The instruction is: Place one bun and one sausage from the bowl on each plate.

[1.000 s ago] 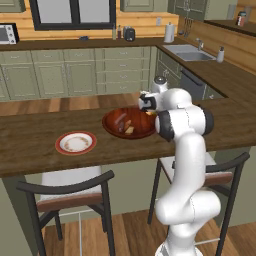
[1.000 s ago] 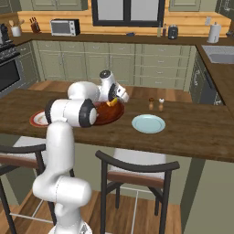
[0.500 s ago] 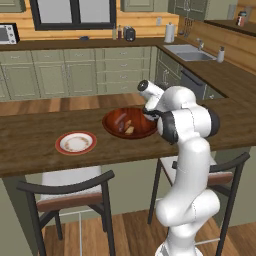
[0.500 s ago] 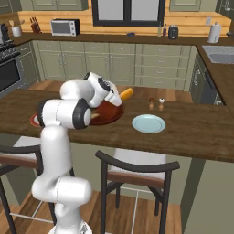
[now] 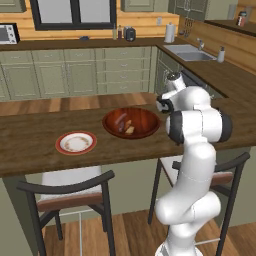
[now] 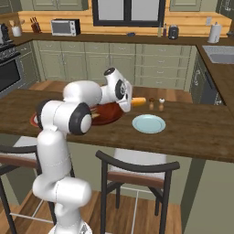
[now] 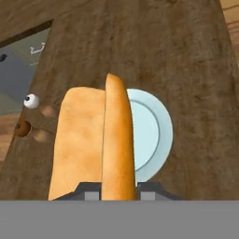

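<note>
My gripper (image 6: 130,102) is shut on the yellow-orange bun (image 6: 139,100), which hangs above the counter just left of the pale teal plate (image 6: 148,124). In the hand view the bun (image 7: 100,144) stands between my fingertips (image 7: 151,190) and covers the left part of the teal plate (image 7: 156,128) beneath it. The reddish-brown bowl (image 5: 132,124) sits mid-counter with a dark sausage (image 5: 120,120) and a tan bun (image 5: 129,128) inside. To the left of the bowl lies the white plate with the red-brown rim (image 5: 76,142), with nothing on it.
Two small shakers (image 6: 156,104) stand on the counter behind the teal plate. Dark-framed stools (image 5: 70,192) stand along the counter's near edge. Bare wood lies to the right of the teal plate.
The arm has lifted the yellow-orange bun out of the bowl and swung it right, towards the teal plate.
</note>
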{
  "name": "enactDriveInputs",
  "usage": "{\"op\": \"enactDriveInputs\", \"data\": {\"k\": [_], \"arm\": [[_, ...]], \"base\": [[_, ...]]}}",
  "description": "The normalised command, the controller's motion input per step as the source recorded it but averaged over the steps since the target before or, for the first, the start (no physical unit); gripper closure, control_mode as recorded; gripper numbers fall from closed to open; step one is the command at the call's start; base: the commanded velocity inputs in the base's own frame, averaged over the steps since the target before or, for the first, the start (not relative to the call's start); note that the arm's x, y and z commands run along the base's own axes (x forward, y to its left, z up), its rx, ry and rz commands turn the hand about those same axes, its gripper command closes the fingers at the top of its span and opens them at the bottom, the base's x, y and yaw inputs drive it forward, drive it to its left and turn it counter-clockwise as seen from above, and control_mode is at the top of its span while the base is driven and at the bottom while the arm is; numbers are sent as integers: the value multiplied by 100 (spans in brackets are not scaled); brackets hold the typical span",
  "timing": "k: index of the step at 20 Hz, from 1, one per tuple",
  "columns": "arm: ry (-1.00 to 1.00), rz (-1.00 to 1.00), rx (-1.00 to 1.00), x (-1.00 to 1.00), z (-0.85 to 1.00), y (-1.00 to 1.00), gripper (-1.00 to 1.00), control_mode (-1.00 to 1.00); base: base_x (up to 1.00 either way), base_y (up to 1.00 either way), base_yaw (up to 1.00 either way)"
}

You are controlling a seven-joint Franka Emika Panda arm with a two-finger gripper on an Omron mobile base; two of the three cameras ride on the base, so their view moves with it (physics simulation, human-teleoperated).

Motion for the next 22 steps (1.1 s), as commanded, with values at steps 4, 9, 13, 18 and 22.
{"op": "enactDriveInputs", "data": {"k": [4, 9, 13, 18, 22], "arm": [[1, -7, -1, 0, -1, -34, 100, -100], [1, -5, 1, 15, -28, -60, 100, -100], [0, 0, 12, 33, -41, -29, 100, -100], [0, 0, 8, 16, -13, -5, 100, -100], [0, 0, 1, 5, -7, 0, 100, -100]], "base": [[0, 0, 0], [0, 0, 0], [0, 0, 0], [0, 0, 0], [0, 0, 0]]}}
